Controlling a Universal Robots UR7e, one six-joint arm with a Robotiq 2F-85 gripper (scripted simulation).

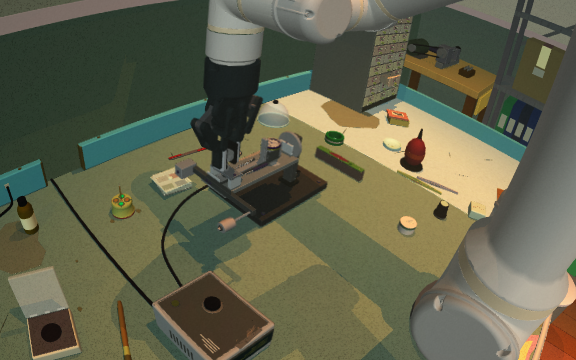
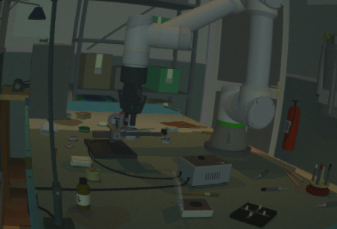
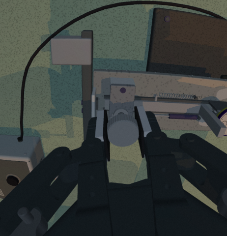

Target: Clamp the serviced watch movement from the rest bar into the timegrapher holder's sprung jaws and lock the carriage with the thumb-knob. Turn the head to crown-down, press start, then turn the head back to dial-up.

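Note:
The watch movement (image 3: 226,121) is partly cut off at the right edge of the wrist camera; its white dial sits between the jaws of the timegrapher holder (image 1: 260,165). In the side camera it stands at the holder's far end (image 1: 273,144). The knurled thumb-knob (image 3: 122,130) sits at the holder's near end. My gripper (image 3: 123,137) is closed on this knob, one finger pad on each side of it. The holder stands on a dark base plate (image 1: 278,192). A handle with a round end (image 1: 228,224) sticks out from the base toward the front.
The grey timegrapher box (image 1: 213,320) sits at the front, joined to the holder by a black cable (image 1: 168,240). A small tray (image 1: 170,181) lies left of the holder. A green block (image 1: 340,162), a red blower (image 1: 414,150) and a brown bottle (image 1: 27,215) stand around.

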